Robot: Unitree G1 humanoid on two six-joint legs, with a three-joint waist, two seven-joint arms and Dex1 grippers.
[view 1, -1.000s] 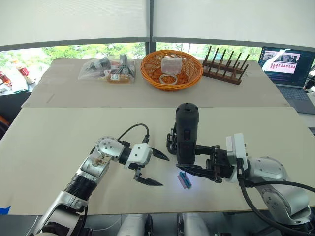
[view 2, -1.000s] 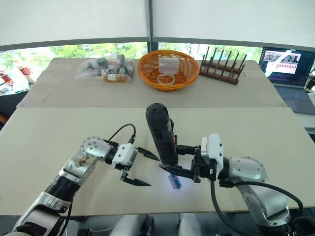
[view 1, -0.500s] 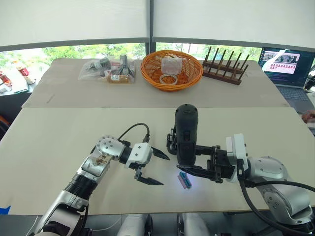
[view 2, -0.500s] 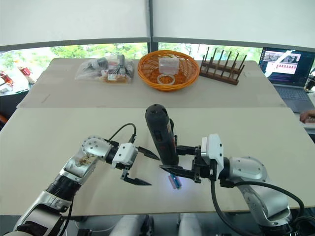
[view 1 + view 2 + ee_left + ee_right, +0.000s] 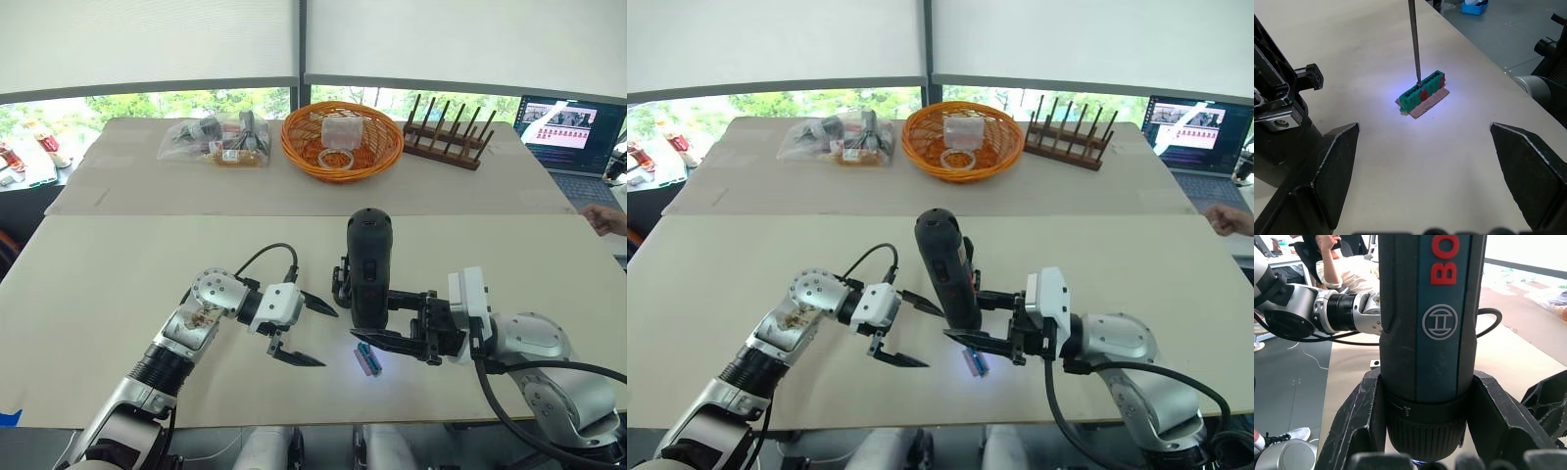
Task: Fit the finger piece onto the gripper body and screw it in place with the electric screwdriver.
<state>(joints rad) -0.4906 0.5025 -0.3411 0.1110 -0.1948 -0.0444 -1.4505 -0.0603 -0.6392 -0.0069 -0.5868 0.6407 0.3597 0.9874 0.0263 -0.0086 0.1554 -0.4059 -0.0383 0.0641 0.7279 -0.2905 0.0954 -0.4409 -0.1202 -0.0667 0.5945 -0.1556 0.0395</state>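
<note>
My right gripper (image 5: 377, 315) is shut on the electric screwdriver (image 5: 368, 269), a thick black tool held upright with red lettering (image 5: 1449, 254). Its thin metal bit (image 5: 1413, 44) points down and touches a small green-and-brown block (image 5: 366, 360) lying in a patch of blue light on the table. The gripper body (image 5: 339, 284), a black blocky mechanism (image 5: 1278, 93), stands just behind the screwdriver and beside my left gripper. My left gripper (image 5: 328, 339) is open and holds nothing, a little left of the block. The finger piece is out of view.
An orange basket (image 5: 341, 137) with small items, a wooden peg rack (image 5: 446, 132) and a clear bag of parts (image 5: 216, 139) sit on the far table. A laptop (image 5: 578, 137) is at the far right. A person's hand (image 5: 607, 217) rests at the right edge.
Both arms and the screwdriver have stayed almost still. A person's hand has come further into view at the right edge.
</note>
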